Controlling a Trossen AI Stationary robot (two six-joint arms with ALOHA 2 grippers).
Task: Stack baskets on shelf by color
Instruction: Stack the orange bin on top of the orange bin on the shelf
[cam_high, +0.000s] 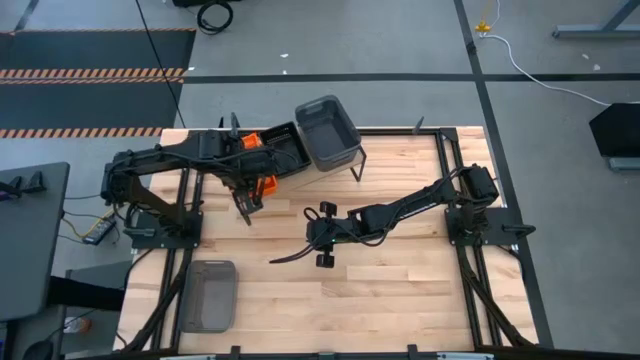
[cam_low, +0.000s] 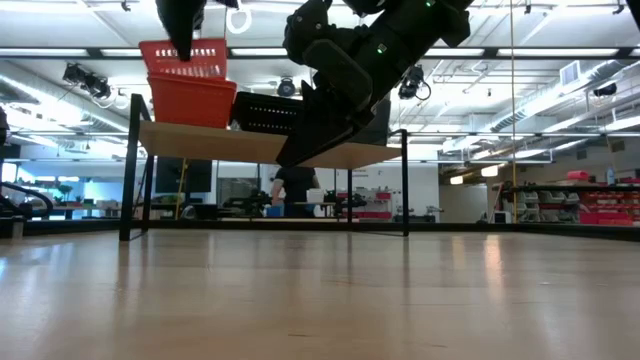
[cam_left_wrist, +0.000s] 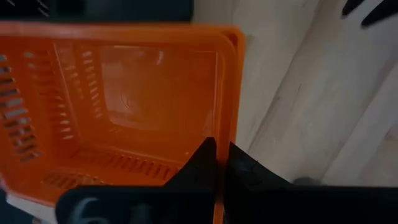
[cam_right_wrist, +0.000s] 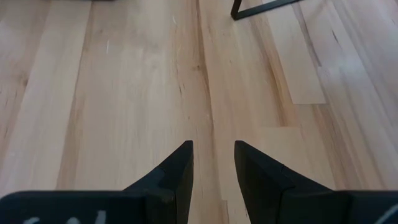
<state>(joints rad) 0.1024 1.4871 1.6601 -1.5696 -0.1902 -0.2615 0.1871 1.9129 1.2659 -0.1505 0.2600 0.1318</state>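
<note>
The shelf (cam_low: 215, 142) stands at the table's far side. On its left end sits an orange basket (cam_low: 192, 102), with a second orange basket (cam_low: 185, 58) right above it; whether the two touch, I cannot tell. My left gripper (cam_low: 185, 22) is shut on the upper one (cam_left_wrist: 118, 106). A black basket (cam_high: 290, 150) rests mid-shelf and a grey basket (cam_high: 327, 130) on the right end. My right gripper (cam_right_wrist: 213, 162) hovers open over bare tabletop, in front of the shelf (cam_high: 322, 238). My left gripper pinches one side wall of the upper orange basket, just below its rim (cam_left_wrist: 219, 134), one finger inside the basket and one outside. The fingers come from above, pointing steeply down. The basket hangs open side up over the lower orange basket.
Another grey basket (cam_high: 208, 295) lies on the tabletop near the front left corner. The shelf's black legs (cam_high: 360, 170) stand on the tabletop (cam_high: 400, 290). Bare wood stretches in front of the shelf and to the right.
</note>
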